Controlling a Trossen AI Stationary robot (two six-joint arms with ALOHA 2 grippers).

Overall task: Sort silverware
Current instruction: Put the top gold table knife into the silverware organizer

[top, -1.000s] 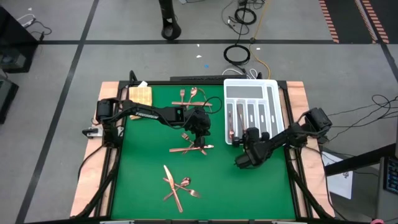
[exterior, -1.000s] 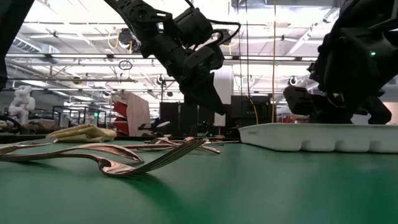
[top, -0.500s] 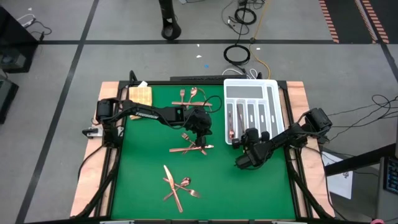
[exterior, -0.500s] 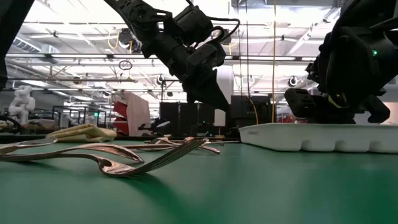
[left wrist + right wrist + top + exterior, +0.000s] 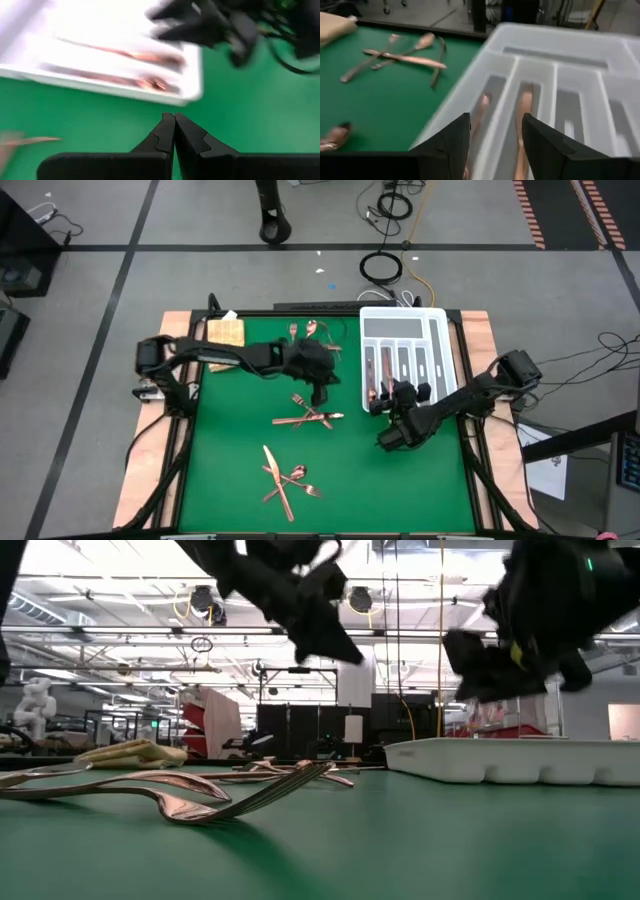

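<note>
Watching the right hand (image 5: 383, 393) over the white tray's (image 5: 437, 320) near-left corner, you see parted fingers holding nothing, so a careless retreat could clip the rim and shift the tray. Its two leftmost slots hold copper pieces (image 5: 525, 107); the others look bare. More silverware (image 5: 308, 416) lies left of the tray, beneath the shut, empty left hand (image 5: 318, 385).
</note>
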